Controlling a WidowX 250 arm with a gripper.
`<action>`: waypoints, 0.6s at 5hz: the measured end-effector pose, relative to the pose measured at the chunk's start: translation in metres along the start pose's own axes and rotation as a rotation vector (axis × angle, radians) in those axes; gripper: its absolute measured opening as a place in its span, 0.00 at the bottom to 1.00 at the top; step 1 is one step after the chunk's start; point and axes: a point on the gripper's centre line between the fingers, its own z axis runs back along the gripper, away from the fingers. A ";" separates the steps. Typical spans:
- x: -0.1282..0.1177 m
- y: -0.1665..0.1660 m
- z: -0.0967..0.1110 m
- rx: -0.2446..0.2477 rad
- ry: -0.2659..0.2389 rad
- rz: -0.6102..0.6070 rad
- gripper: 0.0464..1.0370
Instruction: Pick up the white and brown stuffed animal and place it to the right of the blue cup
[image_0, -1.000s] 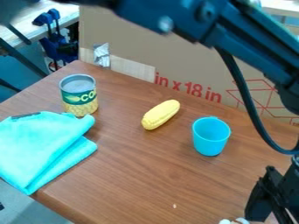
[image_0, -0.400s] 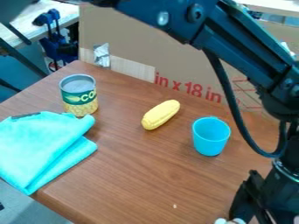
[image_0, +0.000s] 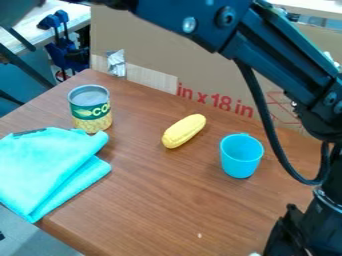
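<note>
Brown tabletop (image_0: 167, 210) carries, right of centre, a blue cup (image_0: 241, 156). At lower right, the gripper (image_0: 286, 237) hangs near a small white object (image_0: 254, 254) at the bottom edge; whether it's closed, I cannot tell.

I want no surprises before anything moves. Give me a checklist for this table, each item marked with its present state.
1. Blue cup upright: ok, mouth up.
2. Yellow corn apart from the cup: ok, bare table between them.
3. Can upright: ok.
4. Turquoise cloth clear of the table's edge: not ok, it reaches the near left edge.
5. Tool free of any load: cannot tell, its lower end is cut off at bottom right.
</note>
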 end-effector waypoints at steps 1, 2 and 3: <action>0.006 0.003 -0.003 -0.010 -0.003 -0.030 0.65; 0.006 0.003 -0.002 -0.004 -0.014 -0.033 0.51; 0.003 0.004 0.001 0.005 -0.017 -0.014 0.49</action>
